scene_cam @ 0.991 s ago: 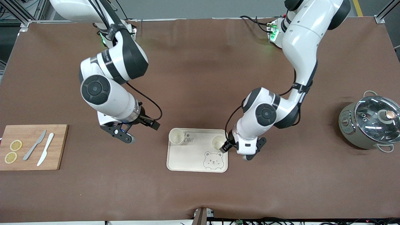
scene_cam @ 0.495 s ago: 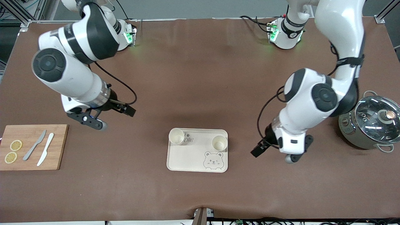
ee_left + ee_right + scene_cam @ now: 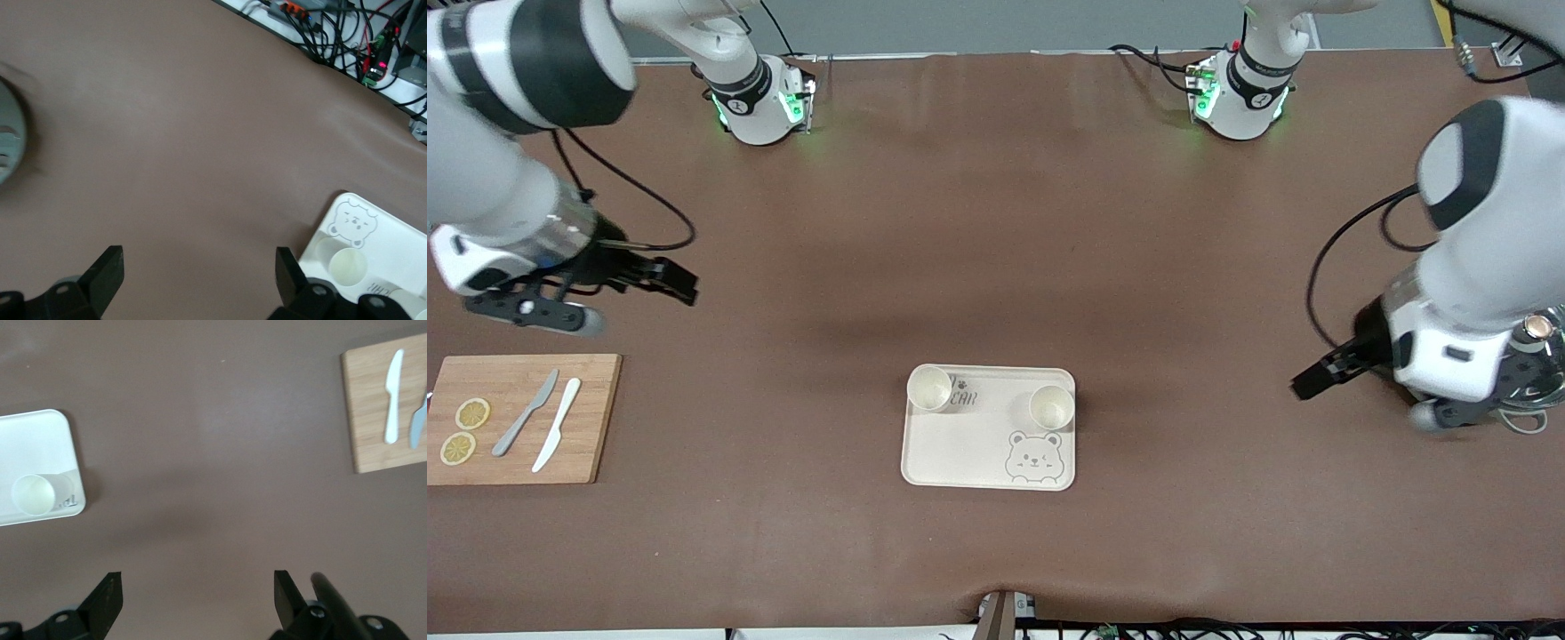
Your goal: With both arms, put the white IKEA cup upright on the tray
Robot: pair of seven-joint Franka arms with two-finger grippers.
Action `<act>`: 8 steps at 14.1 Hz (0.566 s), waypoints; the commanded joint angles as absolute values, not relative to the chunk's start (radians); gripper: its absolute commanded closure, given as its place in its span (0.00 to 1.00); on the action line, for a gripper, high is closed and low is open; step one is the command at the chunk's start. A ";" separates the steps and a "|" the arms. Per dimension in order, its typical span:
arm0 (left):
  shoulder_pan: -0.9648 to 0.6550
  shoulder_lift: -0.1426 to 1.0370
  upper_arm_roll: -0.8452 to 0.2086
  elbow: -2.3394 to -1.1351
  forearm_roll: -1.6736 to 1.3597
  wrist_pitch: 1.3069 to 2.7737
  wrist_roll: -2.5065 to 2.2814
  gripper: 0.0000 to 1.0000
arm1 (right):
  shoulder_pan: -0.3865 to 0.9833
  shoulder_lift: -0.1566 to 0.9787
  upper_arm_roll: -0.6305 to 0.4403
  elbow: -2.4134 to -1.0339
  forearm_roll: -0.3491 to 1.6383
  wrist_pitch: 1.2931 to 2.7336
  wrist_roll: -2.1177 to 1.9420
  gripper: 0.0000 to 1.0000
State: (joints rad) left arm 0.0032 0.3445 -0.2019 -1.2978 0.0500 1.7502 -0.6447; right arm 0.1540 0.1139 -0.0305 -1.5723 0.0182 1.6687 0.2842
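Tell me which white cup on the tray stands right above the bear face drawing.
The small white cup in the cream rectangular tray's corner toward the left arm's end. The other white cup stands beside the lettering, toward the right arm's end.

Brown table (image 3: 996, 267) carries tray (image 3: 960, 453), cutting board (image 3: 596, 418), pot (image 3: 1534, 382).

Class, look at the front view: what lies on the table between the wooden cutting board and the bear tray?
Nothing: between the cutting board and the tray there is only bare brown table. The front view shows it, and the right wrist view too.
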 commanded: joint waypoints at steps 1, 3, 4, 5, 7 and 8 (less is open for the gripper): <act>0.049 0.235 -0.207 -1.335 0.069 1.662 -0.542 0.00 | 0.083 0.043 -0.012 -1.635 0.011 1.678 0.120 0.00; 0.084 0.180 -0.206 -1.333 0.071 1.577 -0.439 0.00 | 0.031 0.012 -0.012 -1.649 0.011 1.671 0.049 0.00; 0.100 0.160 -0.206 -1.333 0.071 1.544 -0.387 0.00 | 0.028 -0.011 -0.012 -1.651 0.011 1.652 0.048 0.00; 0.119 0.140 -0.206 -1.333 0.071 1.520 -0.327 0.00 | 0.028 -0.032 -0.012 -1.649 0.009 1.626 0.048 0.00; 0.150 0.109 -0.204 -1.333 0.071 1.487 -0.215 0.00 | 0.026 -0.061 -0.012 -1.648 0.009 1.618 0.046 0.00; 0.162 0.098 -0.204 -1.333 0.069 1.483 -0.169 0.00 | 0.026 -0.070 -0.012 -1.644 0.008 1.611 0.046 0.00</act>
